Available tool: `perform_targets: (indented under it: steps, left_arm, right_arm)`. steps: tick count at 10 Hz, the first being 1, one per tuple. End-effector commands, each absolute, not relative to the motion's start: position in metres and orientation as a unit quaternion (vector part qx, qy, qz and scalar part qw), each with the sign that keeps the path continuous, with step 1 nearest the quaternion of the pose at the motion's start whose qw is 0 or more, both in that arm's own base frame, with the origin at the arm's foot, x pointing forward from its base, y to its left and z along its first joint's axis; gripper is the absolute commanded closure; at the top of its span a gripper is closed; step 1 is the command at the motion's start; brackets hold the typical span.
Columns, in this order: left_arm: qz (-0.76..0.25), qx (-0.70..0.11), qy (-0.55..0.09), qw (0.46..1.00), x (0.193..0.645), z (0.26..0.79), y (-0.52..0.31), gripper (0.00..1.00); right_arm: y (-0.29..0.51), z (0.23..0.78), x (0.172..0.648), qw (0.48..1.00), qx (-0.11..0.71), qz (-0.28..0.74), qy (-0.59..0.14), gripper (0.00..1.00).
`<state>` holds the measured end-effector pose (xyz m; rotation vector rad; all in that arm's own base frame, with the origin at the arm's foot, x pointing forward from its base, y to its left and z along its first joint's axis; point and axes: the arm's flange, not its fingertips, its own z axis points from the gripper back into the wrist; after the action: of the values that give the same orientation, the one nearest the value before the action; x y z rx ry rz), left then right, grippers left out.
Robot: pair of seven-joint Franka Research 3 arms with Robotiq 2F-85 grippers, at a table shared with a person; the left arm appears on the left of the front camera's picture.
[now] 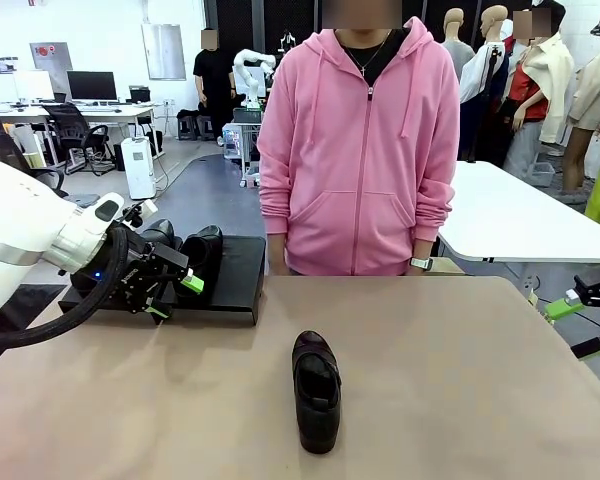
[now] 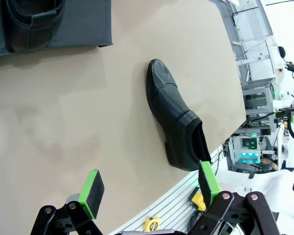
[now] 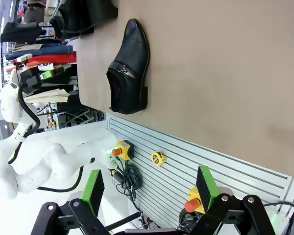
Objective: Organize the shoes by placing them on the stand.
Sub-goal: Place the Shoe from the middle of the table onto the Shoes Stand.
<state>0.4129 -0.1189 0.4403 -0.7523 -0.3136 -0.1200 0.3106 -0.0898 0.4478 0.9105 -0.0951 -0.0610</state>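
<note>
One black glossy shoe (image 1: 316,390) lies alone on the tan table, near the front centre, toe away from me. Two more black shoes (image 1: 185,250) sit on the low black stand (image 1: 238,272) at the far left of the table. My left gripper (image 1: 175,298) hovers open just in front of the stand, nothing between its green pads. In the left wrist view the lone shoe (image 2: 179,122) lies well beyond the open left gripper (image 2: 151,188), and a shoe (image 2: 32,22) rests on the stand (image 2: 88,24). My right gripper (image 1: 578,328) stands open off the table's right edge; the lone shoe (image 3: 130,68) is far beyond the right gripper (image 3: 149,191).
A person in a pink hoodie (image 1: 355,150) stands at the far edge, hands down behind the table. A white table (image 1: 510,215) stands behind at the right. The tan tabletop (image 1: 460,380) is bare around the lone shoe.
</note>
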Motion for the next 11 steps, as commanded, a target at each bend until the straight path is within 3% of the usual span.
perform_targets:
  steps: [1,6,8,9,11]
  left_arm:
    - [-0.054,-0.365,-0.15,0.917,0.411,0.443,-0.119,0.0]
    - [-0.058,-0.366,-0.152,0.916,0.413,0.44,-0.119,0.0]
    - [-0.042,-0.227,-0.079,0.97,0.379,0.46,-0.213,0.0]
    - [-0.079,-0.218,-0.069,0.97,0.368,0.457,-0.271,0.0]
    - [-0.063,-0.124,-0.063,0.988,0.358,0.446,-0.353,0.0]
  right_arm:
    - [-0.09,0.453,0.311,0.895,0.442,-0.038,-0.041,0.0]
    - [-0.09,0.453,0.311,0.895,0.442,-0.038,-0.041,0.0]
    - [-0.09,0.453,0.311,0.895,0.442,-0.038,-0.041,0.0]
    - [-0.09,0.453,0.311,0.895,0.442,-0.038,-0.041,0.0]
    - [-0.09,0.453,0.311,0.895,0.442,-0.038,-0.041,0.0]
